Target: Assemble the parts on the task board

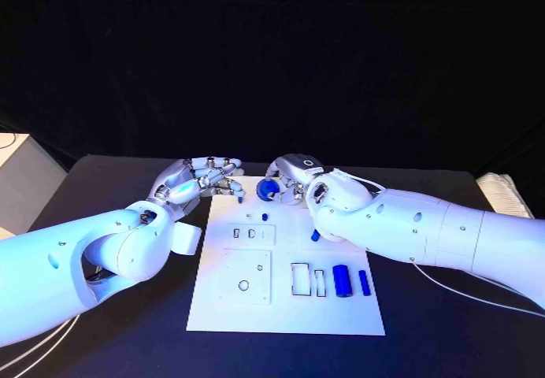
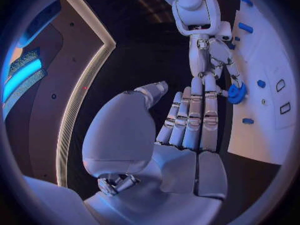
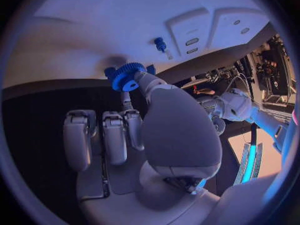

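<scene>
Early stage: right hand [image 1: 305,179] pinches a blue gear [image 3: 127,77] over the board's [image 1: 284,315] far end, left hand [image 1: 202,179] empty with fingers apart, cylinders [image 1: 341,280] unplaced.

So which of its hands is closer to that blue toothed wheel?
The right hand: it pinches the blue gear at the far end of the task board. The left hand hovers beside the board's far left edge, apart from the gear.

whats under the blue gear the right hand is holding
The right hand holds the blue gear over the far end of the task board. Whether it touches the board is unclear.
</scene>
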### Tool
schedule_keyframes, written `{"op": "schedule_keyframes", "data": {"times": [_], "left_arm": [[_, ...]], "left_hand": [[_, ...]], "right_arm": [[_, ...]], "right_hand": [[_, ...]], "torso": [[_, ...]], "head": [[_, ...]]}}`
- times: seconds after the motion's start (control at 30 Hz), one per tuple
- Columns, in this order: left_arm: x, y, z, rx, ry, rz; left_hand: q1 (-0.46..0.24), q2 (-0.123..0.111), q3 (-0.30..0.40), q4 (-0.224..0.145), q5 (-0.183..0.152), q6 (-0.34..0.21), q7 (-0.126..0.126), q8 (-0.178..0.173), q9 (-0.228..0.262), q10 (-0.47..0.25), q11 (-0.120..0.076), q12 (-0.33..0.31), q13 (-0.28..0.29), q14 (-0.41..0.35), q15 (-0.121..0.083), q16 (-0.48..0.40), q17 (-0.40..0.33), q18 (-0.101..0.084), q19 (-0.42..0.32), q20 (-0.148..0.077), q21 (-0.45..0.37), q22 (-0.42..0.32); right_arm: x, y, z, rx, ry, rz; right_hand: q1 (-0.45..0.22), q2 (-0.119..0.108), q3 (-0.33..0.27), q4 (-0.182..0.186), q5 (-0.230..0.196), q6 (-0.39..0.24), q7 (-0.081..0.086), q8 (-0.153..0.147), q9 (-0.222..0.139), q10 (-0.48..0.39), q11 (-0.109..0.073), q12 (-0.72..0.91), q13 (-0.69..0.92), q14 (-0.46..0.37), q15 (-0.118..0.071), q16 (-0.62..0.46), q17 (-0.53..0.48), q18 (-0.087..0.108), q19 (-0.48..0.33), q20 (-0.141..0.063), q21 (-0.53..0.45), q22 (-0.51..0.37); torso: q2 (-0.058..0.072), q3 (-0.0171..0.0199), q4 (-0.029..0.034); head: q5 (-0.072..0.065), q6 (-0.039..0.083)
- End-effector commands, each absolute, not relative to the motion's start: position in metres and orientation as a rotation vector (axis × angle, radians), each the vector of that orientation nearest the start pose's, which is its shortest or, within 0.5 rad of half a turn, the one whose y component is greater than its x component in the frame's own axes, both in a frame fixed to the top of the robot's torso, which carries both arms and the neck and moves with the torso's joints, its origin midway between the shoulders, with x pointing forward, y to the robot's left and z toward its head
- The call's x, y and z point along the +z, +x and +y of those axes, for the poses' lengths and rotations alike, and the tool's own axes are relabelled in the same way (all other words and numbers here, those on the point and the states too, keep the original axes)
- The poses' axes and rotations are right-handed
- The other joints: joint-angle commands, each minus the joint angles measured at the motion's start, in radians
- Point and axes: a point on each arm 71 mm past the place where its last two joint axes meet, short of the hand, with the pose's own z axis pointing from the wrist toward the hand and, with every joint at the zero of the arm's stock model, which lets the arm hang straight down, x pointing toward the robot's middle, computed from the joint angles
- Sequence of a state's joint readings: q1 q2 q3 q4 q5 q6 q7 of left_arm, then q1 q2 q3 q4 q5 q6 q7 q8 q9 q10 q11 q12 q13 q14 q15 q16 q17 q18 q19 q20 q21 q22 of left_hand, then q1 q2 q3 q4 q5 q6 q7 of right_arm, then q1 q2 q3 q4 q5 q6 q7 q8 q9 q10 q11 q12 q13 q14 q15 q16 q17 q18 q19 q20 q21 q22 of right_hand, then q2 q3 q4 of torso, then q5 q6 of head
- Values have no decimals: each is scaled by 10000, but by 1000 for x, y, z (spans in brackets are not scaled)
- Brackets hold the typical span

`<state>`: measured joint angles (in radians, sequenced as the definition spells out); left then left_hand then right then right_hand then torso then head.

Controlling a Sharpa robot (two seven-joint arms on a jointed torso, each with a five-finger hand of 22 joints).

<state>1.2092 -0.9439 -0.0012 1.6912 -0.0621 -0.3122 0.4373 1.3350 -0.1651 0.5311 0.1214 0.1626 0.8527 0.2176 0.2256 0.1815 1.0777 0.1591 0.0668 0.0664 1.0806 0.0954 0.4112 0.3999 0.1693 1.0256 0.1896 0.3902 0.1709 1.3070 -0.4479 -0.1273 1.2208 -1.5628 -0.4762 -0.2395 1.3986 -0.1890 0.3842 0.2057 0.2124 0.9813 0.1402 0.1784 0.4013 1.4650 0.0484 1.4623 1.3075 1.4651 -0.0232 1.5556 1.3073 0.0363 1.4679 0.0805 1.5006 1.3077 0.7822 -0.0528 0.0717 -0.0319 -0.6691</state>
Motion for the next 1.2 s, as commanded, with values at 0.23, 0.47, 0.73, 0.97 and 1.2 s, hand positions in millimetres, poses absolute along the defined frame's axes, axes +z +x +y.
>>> {"op": "schedule_keyframes", "data": {"times": [0.23, 0.47, 0.73, 0.97, 1.2], "left_arm": [[-141, 461, 206, -16788, -9766, 13754], [-141, 461, 205, -16795, -9765, 13763], [-141, 462, 206, -16773, -9773, 13759], [-141, 462, 206, -16772, -9776, 13775], [-141, 462, 206, -16786, -9782, 13814]], "left_hand": [[-26, 58, -5, -38, -40, 27, 77, -63, 16, -21, 25, -29, -2, -48, 6, 34, 13, 94, -55, -20, 67, 11], [-26, 58, -5, -38, -40, 27, 77, -63, 16, -21, 25, -29, -2, -48, 6, 34, 13, 94, -55, -20, 67, 11], [-26, 58, -5, -38, -40, 27, 77, -63, 16, -21, 25, -29, -2, -48, 6, 34, 13, 94, -55, -20, 67, 11], [-26, 58, -5, -38, -40, 27, 77, -63, 16, -21, 25, -29, -2, -48, 6, 34, 13, 94, -55, -20, 67, 11], [-22, 61, 2, -63, -41, 34, 74, -72, 20, -21, 24, -26, -1, -94, 7, 85, 69, 94, -94, -19, 122, 42]], "right_arm": [[-168, 536, -79, 5450, -2592, 14834], [-174, 539, -78, 5262, -2559, 14967], [-178, 543, -80, 5019, -2464, 15041], [-178, 544, -80, 5013, -2343, 14853], [-178, 543, -79, 5127, -2331, 14903]], "right_hand": [[-82, -7, 64, -8, -51, 221, -161, 142, 35, 145, -61, 47, 1659, 998, -64, 49, 2374, -130, 639, -68, 21, 1732], [-96, -18, 72, -7, -61, 212, -158, 138, 32, 136, -58, 36, 1649, 997, -63, 47, 2369, -124, 629, -67, 3, 1709], [-108, -26, 81, -6, -68, 201, -155, 132, 28, 127, -56, 25, 1640, 996, -61, 46, 2367, -125, 630, -67, 5, 1712], [-130, -33, 100, -2, -75, 179, -148, 121, 21, 106, -49, 1, 1620, 993, -58, 42, 2355, -120, 622, -65, -9, 1694], [-385, -156, 149, 78, -113, -36, -70, -4, -45, 33, 17, -82, 1556, 992, -5, 40, 2353, -115, 607, -28, -34, 1672]], "torso": [[-4, 3, -6], [-7, -3, 14], [-8, -2, -1], [-1, 6, -1], [-6, 3, -6]], "head": [[12, -20], [16, 3], [17, 25], [18, 37], [19, 56]]}}
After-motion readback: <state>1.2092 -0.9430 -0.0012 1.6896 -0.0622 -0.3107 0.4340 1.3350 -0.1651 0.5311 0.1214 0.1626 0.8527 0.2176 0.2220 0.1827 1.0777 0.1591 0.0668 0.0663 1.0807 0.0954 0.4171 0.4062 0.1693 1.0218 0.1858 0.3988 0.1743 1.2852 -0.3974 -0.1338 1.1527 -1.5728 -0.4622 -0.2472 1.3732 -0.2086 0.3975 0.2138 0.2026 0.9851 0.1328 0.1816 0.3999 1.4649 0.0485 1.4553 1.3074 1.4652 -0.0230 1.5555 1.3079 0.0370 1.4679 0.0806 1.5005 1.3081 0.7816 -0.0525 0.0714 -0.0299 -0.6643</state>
